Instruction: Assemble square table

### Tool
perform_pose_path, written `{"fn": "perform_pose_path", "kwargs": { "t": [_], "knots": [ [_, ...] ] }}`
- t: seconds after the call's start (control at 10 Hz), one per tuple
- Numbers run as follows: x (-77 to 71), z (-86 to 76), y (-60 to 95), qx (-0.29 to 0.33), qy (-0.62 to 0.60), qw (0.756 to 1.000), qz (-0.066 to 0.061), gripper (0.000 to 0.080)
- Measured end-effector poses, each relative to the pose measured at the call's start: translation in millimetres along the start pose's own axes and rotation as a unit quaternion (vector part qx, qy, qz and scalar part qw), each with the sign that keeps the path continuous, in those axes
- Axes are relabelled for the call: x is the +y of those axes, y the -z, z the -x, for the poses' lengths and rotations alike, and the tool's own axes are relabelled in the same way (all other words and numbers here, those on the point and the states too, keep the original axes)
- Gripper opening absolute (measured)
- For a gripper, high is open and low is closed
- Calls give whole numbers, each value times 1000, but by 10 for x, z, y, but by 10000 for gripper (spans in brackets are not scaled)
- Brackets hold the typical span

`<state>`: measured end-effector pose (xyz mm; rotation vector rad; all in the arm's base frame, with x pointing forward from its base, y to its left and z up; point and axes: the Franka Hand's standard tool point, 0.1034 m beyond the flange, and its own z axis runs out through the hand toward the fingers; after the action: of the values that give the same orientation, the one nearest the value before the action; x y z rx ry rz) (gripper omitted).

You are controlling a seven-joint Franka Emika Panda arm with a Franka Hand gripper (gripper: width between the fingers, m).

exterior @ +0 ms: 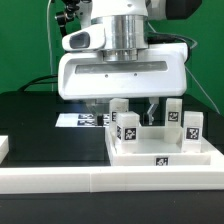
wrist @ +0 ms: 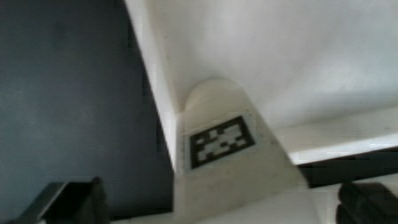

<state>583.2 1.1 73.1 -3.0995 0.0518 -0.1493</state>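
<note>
The white square tabletop (exterior: 160, 152) lies flat at the exterior view's right, with a tag on its front edge. Several short white legs stand upright on it, such as the front left leg (exterior: 128, 130) and the front right leg (exterior: 192, 128). My gripper (exterior: 130, 106) hangs low over the tabletop's left side. In the wrist view a tagged leg (wrist: 219, 140) rises between my dark fingertips (wrist: 71, 200), and the gripper (wrist: 222, 205) is open, with a gap on either side of the leg. The tabletop (wrist: 267, 50) fills the area behind it.
The marker board (exterior: 84, 120) lies on the black table (exterior: 40, 125) to the exterior view's left of the tabletop. A long white rail (exterior: 100, 182) runs along the front edge. The arm's big white hand (exterior: 120, 70) hides the area behind the legs.
</note>
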Motion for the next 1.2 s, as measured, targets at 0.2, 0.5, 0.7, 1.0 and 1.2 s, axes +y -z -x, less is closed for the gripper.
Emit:
{"fn": "perform_pose_path", "kwargs": {
  "t": [0.2, 0.5, 0.7, 1.0, 1.2],
  "knots": [
    [0, 0, -1, 0, 10, 1000, 2, 649],
    [5, 0, -1, 0, -1, 1000, 2, 395],
    [8, 0, -1, 0, -26, 1000, 2, 289],
    [43, 0, 0, 1, -148, 989, 1, 289],
    [56, 14, -8, 6, -275, 961, 3, 289]
  ]
}}
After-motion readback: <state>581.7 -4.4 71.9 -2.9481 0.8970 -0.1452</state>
